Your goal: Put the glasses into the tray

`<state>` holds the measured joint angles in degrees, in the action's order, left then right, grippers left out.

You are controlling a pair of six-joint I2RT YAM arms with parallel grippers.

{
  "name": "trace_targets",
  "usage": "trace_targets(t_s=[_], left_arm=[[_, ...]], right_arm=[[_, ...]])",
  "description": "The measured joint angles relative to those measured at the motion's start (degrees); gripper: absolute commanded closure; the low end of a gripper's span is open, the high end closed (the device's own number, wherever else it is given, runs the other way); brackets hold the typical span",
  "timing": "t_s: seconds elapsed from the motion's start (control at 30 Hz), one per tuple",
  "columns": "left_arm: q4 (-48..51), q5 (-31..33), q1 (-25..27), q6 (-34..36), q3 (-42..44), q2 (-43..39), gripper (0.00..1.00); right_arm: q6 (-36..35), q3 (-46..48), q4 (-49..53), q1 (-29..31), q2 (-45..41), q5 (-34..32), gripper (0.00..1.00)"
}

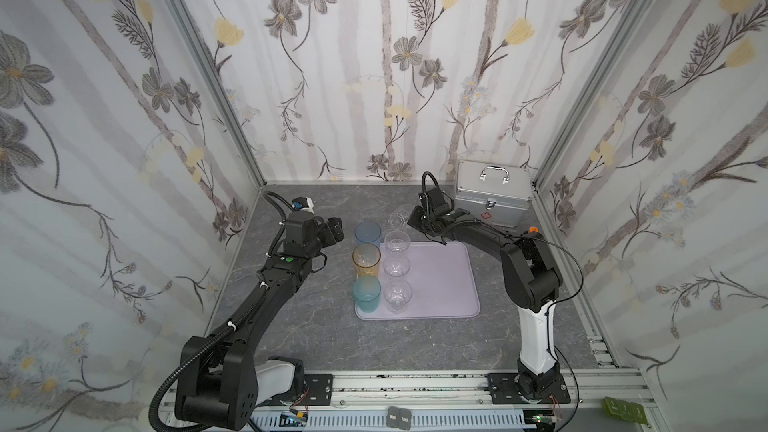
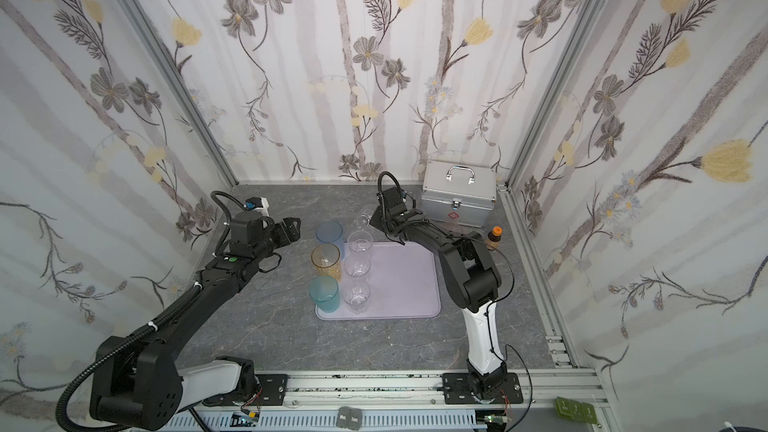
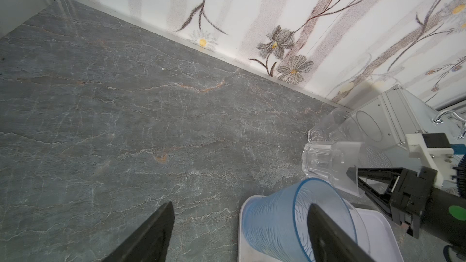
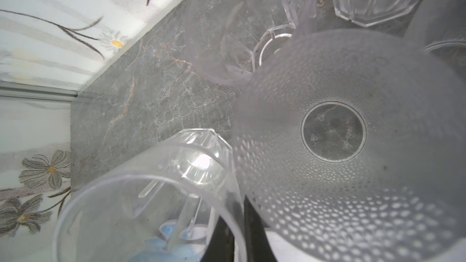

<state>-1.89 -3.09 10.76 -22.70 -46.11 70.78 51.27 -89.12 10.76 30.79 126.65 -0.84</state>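
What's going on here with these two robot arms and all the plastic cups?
The right pincer is shut on the wall of a short clear faceted tumbler, tilted just beyond the far edge of the flat pale lilac tray. Six already stand on the tray: a tall blue tumbler, an amber tumbler and a teal tumbler in one column, three clear tumblers beside them. The left pincer hovers open and empty near the blue one. A frosted dotted tumbler stands beside the held one.
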Motion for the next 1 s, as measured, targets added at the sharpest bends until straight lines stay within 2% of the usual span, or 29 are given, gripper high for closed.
trace_targets(t_s=[0.3, 0.57, 0.63, 0.83, 1.0], left_arm=[[0.1, 1.5, 0.1, 0.1, 0.2, -0.8, 0.16], [3.1, 13.6, 1.2, 4.7, -2.4, -7.2, 0.16], [3.3, 15.2, 3.8, 4.9, -3.3, -7.5, 0.16], [3.9, 16.5, 16.2, 8.2, -6.7, -4.0, 0.15], [3.8, 16.3, 20.6, 9.7, -8.0, -0.9, 0.14]], right_arm=[[-4.1, 0.4, 1.7, 0.1, -7.3, -2.1, 0.94], [-13.4, 5.1, 9.5, -0.5, -18.0, -4.0, 0.93], [-16.6, 6.3, 13.1, -0.9, -20.4, -4.7, 0.93], [-23.2, 11.5, 22.5, -1.1, -22.4, -5.6, 0.93], [-25.5, 12.1, 25.8, 0.0, -19.3, -5.6, 0.94]])
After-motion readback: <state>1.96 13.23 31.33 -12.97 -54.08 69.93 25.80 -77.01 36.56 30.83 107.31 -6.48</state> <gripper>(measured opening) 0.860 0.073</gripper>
